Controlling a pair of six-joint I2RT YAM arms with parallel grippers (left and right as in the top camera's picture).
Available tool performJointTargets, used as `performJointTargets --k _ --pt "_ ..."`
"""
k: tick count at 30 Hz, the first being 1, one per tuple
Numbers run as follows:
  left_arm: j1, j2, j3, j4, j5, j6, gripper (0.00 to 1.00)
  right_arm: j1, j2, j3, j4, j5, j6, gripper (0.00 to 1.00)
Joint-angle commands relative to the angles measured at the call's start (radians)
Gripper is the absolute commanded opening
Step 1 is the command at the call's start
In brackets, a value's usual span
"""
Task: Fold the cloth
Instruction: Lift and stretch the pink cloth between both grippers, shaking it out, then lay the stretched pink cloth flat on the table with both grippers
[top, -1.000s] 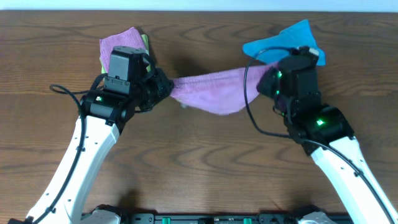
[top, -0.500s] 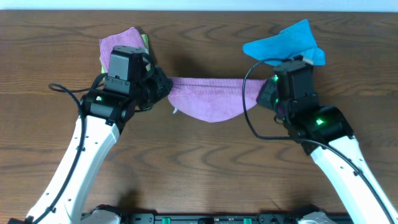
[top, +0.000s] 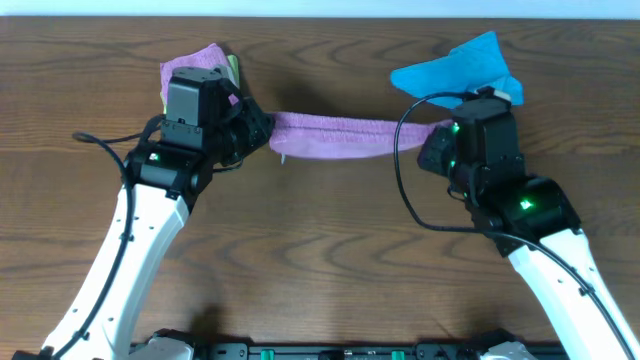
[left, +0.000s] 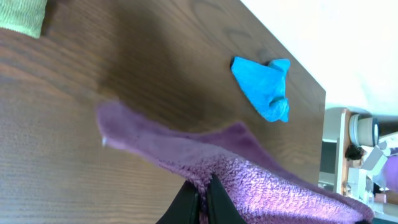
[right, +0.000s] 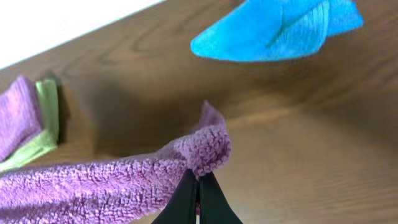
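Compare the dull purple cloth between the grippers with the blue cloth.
Colour: the purple cloth is dull mauve; the blue cloth is bright blue. Pose: the purple cloth is pulled into a long narrow band; the blue cloth lies bunched in a heap. State: the left gripper and right gripper each pinch an end of the purple cloth; nothing touches the blue cloth. Both look soft and fuzzy.

Dark wooden table (top: 320, 260), crumpled blue cloth (top: 455, 70), pinkish-purple cloth (top: 190, 65) seemingly over green cloth (right: 48, 106)
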Motion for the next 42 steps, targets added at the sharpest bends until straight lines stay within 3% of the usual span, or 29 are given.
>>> performJointTargets --k 1,7,14,22,28,36,42 --pt "0.021 0.047 0.028 0.032 -0.051 0.026 0.06 -0.011 -0.001 0.006 0.042 0.076 -0.008 0.02" --pt "0.021 0.172 0.029 0.153 -0.043 0.044 0.06 -0.012 0.063 0.006 0.232 0.137 -0.057 0.01" --pt "0.042 0.198 0.041 0.147 -0.048 0.111 0.06 -0.011 0.107 0.006 0.197 0.098 -0.056 0.02" --pt "0.116 0.200 0.144 0.142 0.002 0.127 0.06 -0.012 0.108 0.006 0.371 0.138 -0.057 0.02" --pt "0.103 0.200 0.152 -0.007 0.001 0.177 0.06 -0.010 0.108 0.006 0.214 0.107 -0.054 0.02" --pt "0.075 0.201 0.151 -0.323 -0.008 0.277 0.06 -0.010 0.108 0.005 -0.086 -0.013 0.032 0.02" --pt "0.047 0.201 0.121 -0.473 -0.053 0.288 0.06 0.002 0.116 -0.008 -0.211 -0.056 0.035 0.02"
